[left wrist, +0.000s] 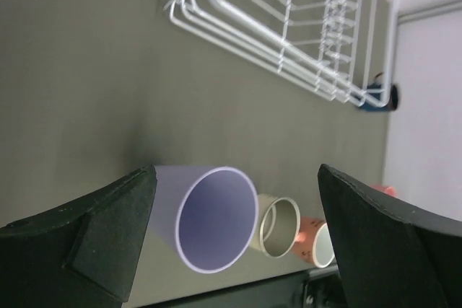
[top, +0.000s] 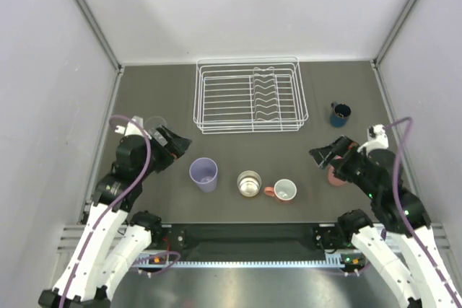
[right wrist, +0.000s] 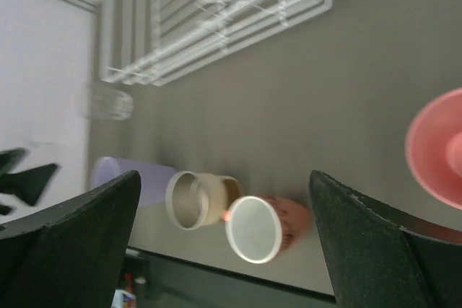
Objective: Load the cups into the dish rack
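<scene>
The white wire dish rack (top: 197,99) stands at the back of the mat. In front of it, left to right, stand a lavender tumbler (top: 203,174), a steel cup (top: 248,182) and a salmon-pink mug (top: 284,190). A dark blue mug (top: 340,113) sits right of the rack. A pink tumbler (top: 334,175) is partly hidden under my right gripper (top: 318,153), which is open and apart from the cups. My left gripper (top: 181,146) is open, just left of the lavender tumbler (left wrist: 216,218), which shows between its fingers untouched. The right wrist view frames the steel cup (right wrist: 191,200) and the mug (right wrist: 260,227).
White walls with metal posts close in the mat on the left, back and right. A black rail with the arm bases (top: 245,239) runs along the near edge, close in front of the row of cups.
</scene>
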Robot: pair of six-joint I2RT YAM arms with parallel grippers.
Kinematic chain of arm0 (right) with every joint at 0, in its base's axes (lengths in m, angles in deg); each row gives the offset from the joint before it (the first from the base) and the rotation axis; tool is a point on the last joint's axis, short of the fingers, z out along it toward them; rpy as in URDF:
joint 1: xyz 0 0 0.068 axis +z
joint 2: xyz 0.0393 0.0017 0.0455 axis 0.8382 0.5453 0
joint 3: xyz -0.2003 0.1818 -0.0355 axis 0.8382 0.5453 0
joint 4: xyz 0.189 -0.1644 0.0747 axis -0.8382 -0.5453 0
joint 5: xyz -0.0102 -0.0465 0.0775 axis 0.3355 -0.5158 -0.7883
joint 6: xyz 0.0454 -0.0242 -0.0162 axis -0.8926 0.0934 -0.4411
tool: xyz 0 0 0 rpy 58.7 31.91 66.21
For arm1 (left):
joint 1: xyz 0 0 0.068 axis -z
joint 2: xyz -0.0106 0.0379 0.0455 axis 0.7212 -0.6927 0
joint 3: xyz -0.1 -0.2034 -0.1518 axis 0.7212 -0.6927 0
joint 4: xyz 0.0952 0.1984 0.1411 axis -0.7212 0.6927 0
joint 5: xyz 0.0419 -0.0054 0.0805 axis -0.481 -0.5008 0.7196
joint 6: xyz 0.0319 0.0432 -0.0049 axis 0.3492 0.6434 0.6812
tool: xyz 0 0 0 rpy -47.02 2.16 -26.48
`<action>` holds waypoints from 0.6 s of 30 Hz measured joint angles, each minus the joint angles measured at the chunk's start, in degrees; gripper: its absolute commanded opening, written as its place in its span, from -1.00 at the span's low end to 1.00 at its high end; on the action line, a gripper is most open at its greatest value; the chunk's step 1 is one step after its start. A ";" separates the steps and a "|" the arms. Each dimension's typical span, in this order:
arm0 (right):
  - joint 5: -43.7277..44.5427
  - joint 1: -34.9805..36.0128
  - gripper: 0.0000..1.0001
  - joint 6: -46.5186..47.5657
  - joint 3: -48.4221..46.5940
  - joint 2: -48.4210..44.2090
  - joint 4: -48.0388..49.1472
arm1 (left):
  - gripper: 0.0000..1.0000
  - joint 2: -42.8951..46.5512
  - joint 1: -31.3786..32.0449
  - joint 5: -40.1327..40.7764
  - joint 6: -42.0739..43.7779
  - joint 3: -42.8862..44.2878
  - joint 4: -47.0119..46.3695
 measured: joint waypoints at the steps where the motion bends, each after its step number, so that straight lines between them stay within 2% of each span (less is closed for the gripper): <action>1: 0.74 0.00 0.99 1.29 -0.57 2.56 -1.40 | 0.97 -1.51 0.00 -0.33 0.70 0.55 0.83; 5: 0.74 0.00 1.00 6.93 -0.87 9.11 -5.60 | 0.78 -7.08 0.00 -2.78 2.38 1.05 2.47; 7: -0.17 0.00 0.99 9.88 -0.90 11.47 -6.36 | 0.57 -9.94 0.00 -4.39 3.10 1.66 3.45; 12: -5.16 0.00 0.99 15.34 -0.87 14.12 -6.49 | 0.49 -16.28 1.05 -6.75 4.94 3.63 4.87; 18: -10.01 0.00 1.00 17.14 -0.57 14.60 -5.07 | 0.50 -22.67 12.33 -1.22 5.35 7.37 7.50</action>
